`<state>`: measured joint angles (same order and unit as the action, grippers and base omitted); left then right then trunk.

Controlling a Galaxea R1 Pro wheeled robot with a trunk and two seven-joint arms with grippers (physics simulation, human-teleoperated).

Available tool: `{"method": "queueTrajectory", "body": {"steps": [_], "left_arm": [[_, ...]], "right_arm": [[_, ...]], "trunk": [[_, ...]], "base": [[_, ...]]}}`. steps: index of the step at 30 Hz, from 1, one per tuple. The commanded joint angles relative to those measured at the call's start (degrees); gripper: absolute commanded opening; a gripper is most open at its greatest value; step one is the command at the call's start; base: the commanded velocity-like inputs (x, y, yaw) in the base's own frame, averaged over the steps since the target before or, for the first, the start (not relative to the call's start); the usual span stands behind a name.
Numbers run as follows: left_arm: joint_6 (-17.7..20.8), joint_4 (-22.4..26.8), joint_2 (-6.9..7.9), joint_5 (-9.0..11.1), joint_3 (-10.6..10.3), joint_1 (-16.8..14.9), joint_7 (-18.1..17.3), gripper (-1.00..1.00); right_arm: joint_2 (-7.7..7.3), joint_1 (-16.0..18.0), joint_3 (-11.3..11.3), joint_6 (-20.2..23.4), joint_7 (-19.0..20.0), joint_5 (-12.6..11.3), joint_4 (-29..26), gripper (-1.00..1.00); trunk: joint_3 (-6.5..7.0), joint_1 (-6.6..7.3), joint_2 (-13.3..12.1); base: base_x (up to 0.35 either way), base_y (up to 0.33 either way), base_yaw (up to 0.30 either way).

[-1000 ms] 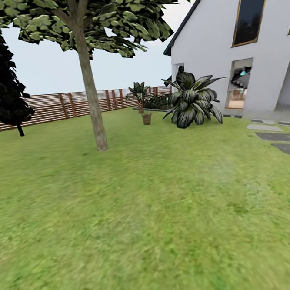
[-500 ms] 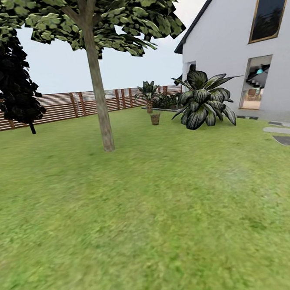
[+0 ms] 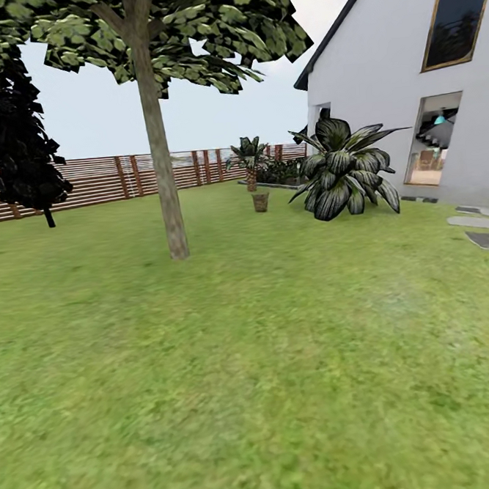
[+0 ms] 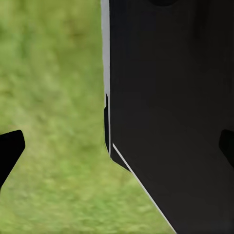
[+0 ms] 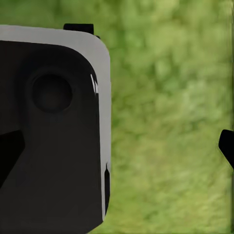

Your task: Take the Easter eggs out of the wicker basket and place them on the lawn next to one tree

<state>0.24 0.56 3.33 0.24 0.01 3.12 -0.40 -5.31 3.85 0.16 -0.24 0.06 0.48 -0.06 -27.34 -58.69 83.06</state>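
Note:
A tall tree (image 3: 161, 170) with a grey-brown trunk and a broad leaf canopy stands on the lawn (image 3: 254, 361) left of centre in the head view. Far behind it, beside a big striped-leaf bush, sits a small brown wicker basket (image 3: 260, 201); it is too far off to tell what it holds, and the eggs cannot be made out. In the left wrist view my left gripper (image 4: 117, 151) is open over grass, fingertips (image 4: 9, 151) wide apart. My right gripper (image 5: 117, 151) is likewise open, with nothing held.
A brown slat fence (image 3: 92, 181) bounds the garden at the back. A dark narrow tree (image 3: 15, 137) stands at left. The white house (image 3: 408, 77) and grey paving slabs (image 3: 487, 239) lie at right. The robot's dark body (image 4: 170, 112) shows beside both grippers.
The whole head view has shifted: the camera turned a little left, then drew slightly nearer the tree. Nothing in the garden itself has moved.

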Motion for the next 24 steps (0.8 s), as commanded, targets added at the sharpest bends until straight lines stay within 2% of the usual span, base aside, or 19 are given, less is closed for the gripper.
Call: {"method": "queueTrajectory", "body": {"steps": [1,6,13,24], "left_arm": [[0.03,0.06,0.01,0.03,0.0,-0.01,-0.04,1.0],[0.03,0.06,0.01,0.03,0.01,-0.03,-0.04,1.0],[0.03,0.06,0.01,0.03,0.0,-0.04,-0.04,1.0],[0.03,0.06,0.01,0.03,0.01,-0.01,-0.04,1.0]], "right_arm": [[0.01,0.02,0.01,-0.02,0.0,0.05,-0.01,1.0],[0.05,0.02,0.01,-0.02,-0.04,0.07,0.02,1.0],[0.08,0.02,0.01,-0.02,-0.02,0.1,0.06,1.0],[0.03,0.02,0.01,-0.02,-0.03,0.09,0.06,1.0]], "trunk": [[-0.04,-0.03,0.02],[-0.04,-0.03,0.02],[-0.04,-0.03,0.02],[-0.04,-0.03,0.02]], "base": [[0.333,-0.123,0.0],[0.333,-0.123,0.014],[0.333,-0.123,0.165],[0.333,-0.123,0.012]]}}
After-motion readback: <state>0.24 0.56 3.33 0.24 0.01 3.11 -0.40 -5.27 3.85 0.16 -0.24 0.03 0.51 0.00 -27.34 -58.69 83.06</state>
